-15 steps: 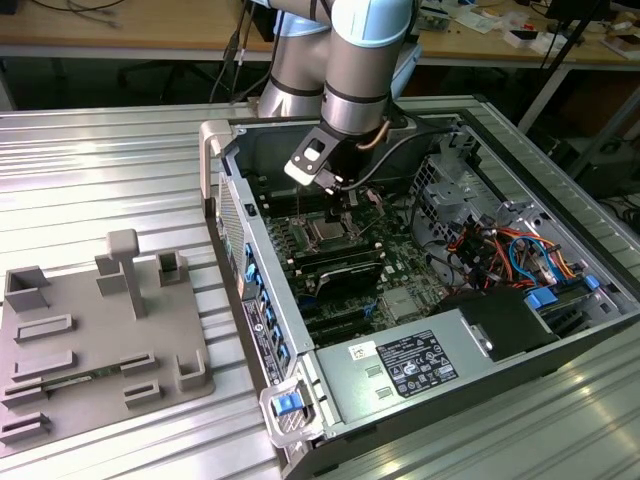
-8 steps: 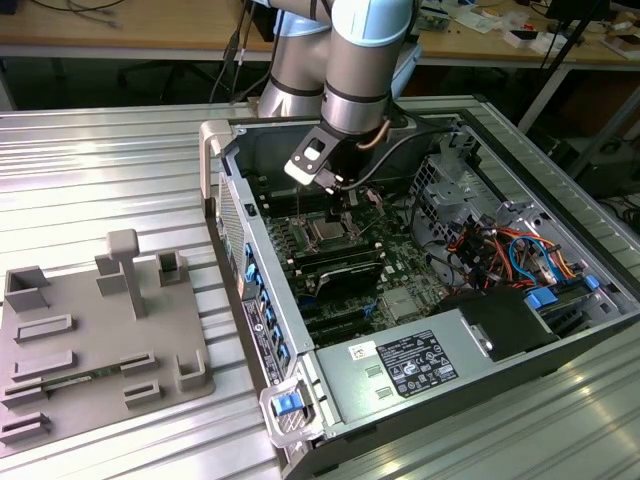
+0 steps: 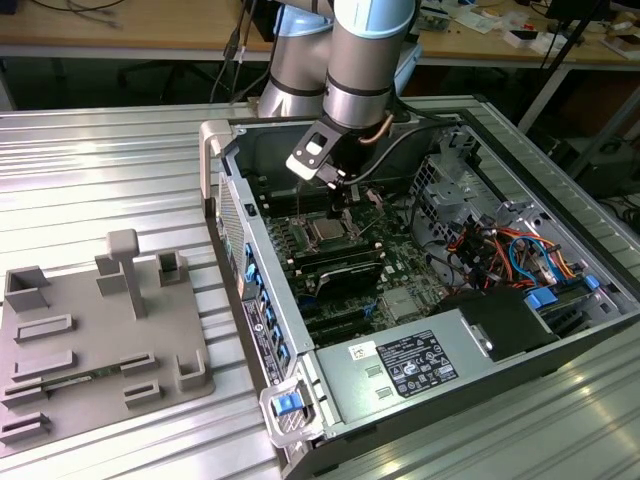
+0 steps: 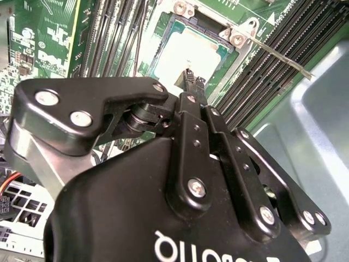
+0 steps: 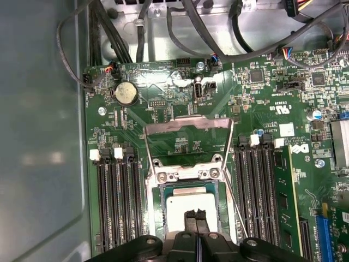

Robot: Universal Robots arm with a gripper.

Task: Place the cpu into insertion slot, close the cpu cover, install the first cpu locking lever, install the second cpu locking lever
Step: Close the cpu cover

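- end effector (image 5: 195, 217) narrow, fingers pinched together with nothing between them, tips just above the small flat silver-grey square cpu (image 5: 177, 210)
- cpu lies in the silver-rimmed square insertion slot (image 5: 188, 173); the thin silver frame-shaped cpu cover (image 5: 188, 126) is flipped open
- risk: tips pressing down could scrape or skew the cpu and bend pins; a cover closed on a skewed chip would jam
- count: one cpu, one insertion slot, one cpu cover; one thin steel rod locking lever (image 4: 278, 57) is clear, a second I can't tell
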